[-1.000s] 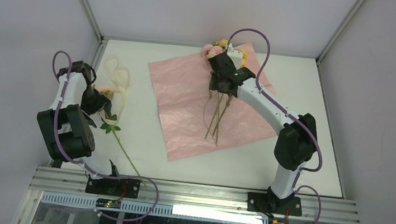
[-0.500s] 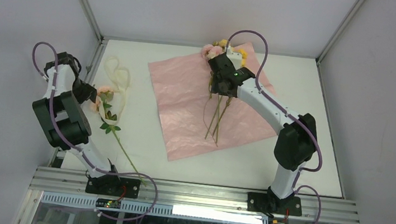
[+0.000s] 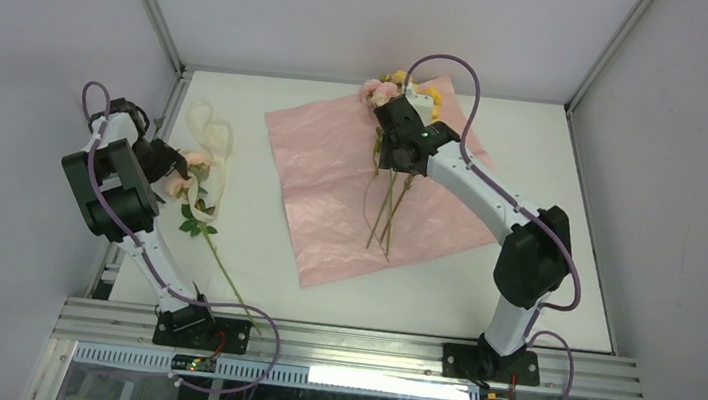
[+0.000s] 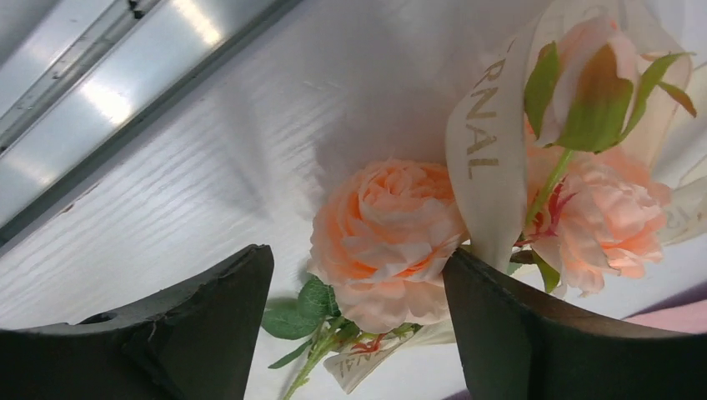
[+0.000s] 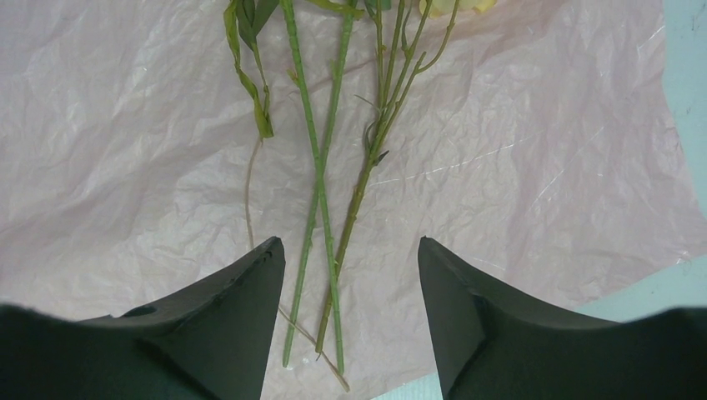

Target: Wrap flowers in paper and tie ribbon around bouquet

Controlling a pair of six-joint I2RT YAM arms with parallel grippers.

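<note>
**Both pincers open, flowers lying on the paper**

The paper (image 3: 331, 192) lies flat in the middle of the table (image 3: 553, 182), pink side up. The flowers (image 3: 388, 204) lie on it. Their yellow and pink heads are at the 12 o'clock corner of the sheet. Their thin green stems point down toward 6 o'clock.

The right gripper (image 3: 392, 154) hangs over the stems, just below the heads. In its own camera the right gripper (image 5: 350, 242) is open wide. Green stems (image 5: 319, 167) run between the two fingers, and the fingers do not pinch them. The crinkly paper (image 5: 125, 150) shows all around.

The ribbon (image 3: 214, 139) lies in loose loops at 9 o'clock from the paper, well apart from it. One more flower lies there too, a peach bloom (image 3: 196, 159). Its long stem runs off toward 5 o'clock.

The left gripper (image 3: 165, 160) is at that bloom. In its own camera the left gripper (image 4: 358, 252) is open wide, with the peach bloom (image 4: 388, 242) between the fingers. The ribbon (image 4: 477, 167), with gold letters on it, curls over the bloom. One finger (image 4: 534, 333) may be touching the ribbon, but the view is too close to be sure
</note>
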